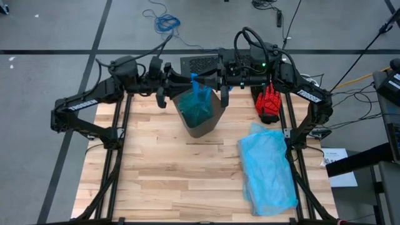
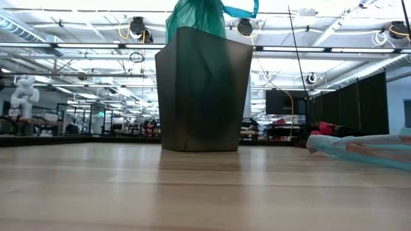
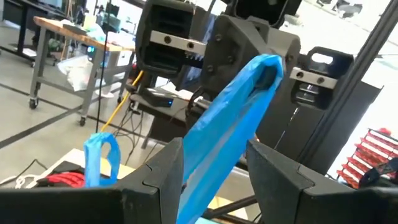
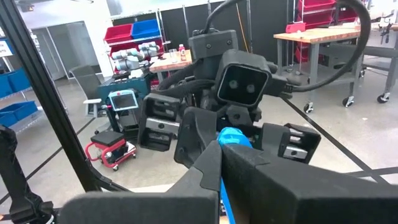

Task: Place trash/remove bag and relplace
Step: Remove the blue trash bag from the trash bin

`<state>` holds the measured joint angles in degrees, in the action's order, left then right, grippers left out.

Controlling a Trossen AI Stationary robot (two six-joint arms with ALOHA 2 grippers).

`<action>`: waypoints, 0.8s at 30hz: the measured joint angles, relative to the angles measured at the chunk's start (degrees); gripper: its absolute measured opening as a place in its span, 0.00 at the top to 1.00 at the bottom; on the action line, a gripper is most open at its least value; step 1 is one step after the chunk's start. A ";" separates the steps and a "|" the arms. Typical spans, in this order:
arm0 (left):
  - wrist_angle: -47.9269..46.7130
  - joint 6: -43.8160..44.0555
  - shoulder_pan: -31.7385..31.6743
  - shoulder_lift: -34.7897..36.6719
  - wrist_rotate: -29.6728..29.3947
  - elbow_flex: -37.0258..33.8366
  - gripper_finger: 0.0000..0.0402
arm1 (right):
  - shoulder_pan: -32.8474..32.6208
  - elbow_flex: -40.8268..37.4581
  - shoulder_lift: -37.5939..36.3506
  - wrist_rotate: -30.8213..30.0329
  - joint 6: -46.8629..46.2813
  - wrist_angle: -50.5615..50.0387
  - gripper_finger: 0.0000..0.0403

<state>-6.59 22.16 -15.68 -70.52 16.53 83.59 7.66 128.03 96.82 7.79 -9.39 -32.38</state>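
The dark teal-green bag [image 1: 199, 111] sits in the brown bin [image 2: 204, 90] at the table's far middle, and its top [image 2: 196, 16] rises above the rim. My right gripper [image 1: 204, 80] reaches in level above the bin from the table's right and is shut on one bright blue handle loop [image 3: 230, 130]. My left gripper [image 3: 214, 180] faces it from the left, open, and that strap runs between its fingers. A second blue loop [image 3: 102, 155] stands free. The trash is out of view. My right gripper pinches the top of the blue handle loop [image 4: 231, 135] between its two fingertips, coming level from the table's right. The strap runs drawn out from the fingers down to the bag, which stays in the bin. Whether my left gripper touches the strap, I cannot tell.
A paler sky-blue plastic bag [image 1: 269, 169] lies crumpled on the table's right half. A red glove [image 1: 269, 103] lies at the far right by the right arm's frame. The wooden table [image 1: 156, 175] is bare on its left and near middle.
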 joint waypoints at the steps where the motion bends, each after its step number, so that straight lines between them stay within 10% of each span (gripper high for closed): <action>1: 0.02 -0.01 0.00 0.00 -0.55 0.00 0.58 | 0.02 0.00 0.00 0.00 0.00 0.00 1.00; 24: 7.38 -0.42 1.46 -3.35 -2.21 0.04 0.69 | 0.66 0.00 -0.02 -0.31 0.15 -0.24 1.00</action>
<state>0.79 21.74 -14.23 -73.88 14.31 83.64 8.32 128.03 96.79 7.49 -9.23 -32.62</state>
